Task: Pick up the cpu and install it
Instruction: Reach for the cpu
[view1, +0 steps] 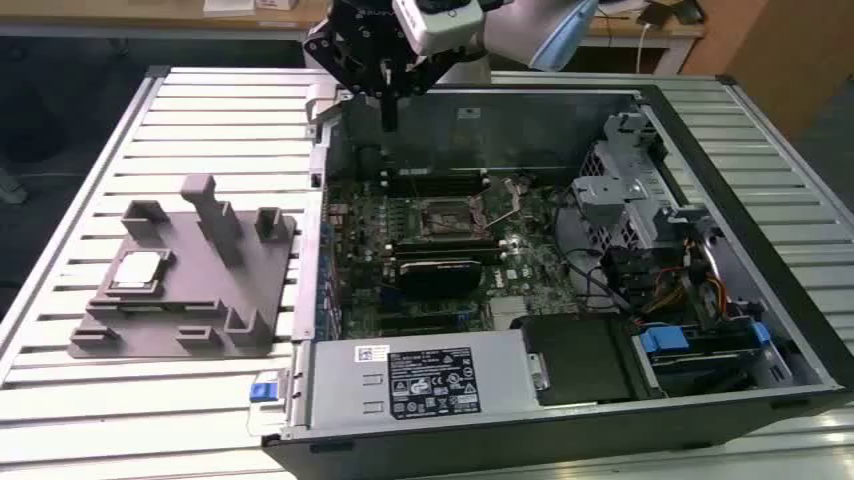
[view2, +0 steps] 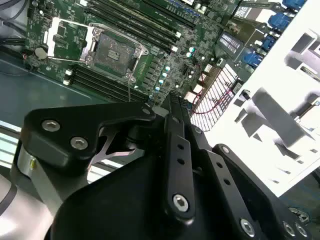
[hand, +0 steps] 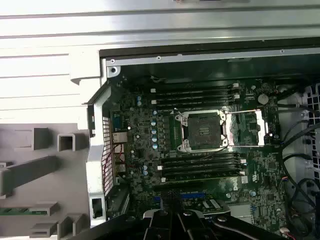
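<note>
One slatted metal table (view1: 200, 110), pale grey, slats running across the exterior view. One open computer case (view1: 534, 120) lying on it, interior up, taking up the exterior view's right. One grey fixture plate (view1: 187, 320) just beside the case, toward the exterior view's left, with several upright posts. One green motherboard (view1: 358, 222) on the case floor. One black socket (hand: 202, 131) near the board's middle, metal frame swung open to one side, contacts bare. One cpu (view1: 138, 272), seated in a recess of the fixture plate, well apart from the socket. Cpu lies flat, shiny silver face up. It is square, so no long axis. Its edges run roughly parallel to the plate's edges. One gripper (view1: 388, 125), black, hanging over the far wall of the case, fingertips pointing down. Fingers pressed together with nothing between them. Gripper well apart from the cpu, nearer the case than the plate. Room: dark floor around the table, a pale wooden bench edge (view1: 147, 20) behind, an orange-brown panel (view1: 787, 50) at the far corner on the exterior view's right
</note>
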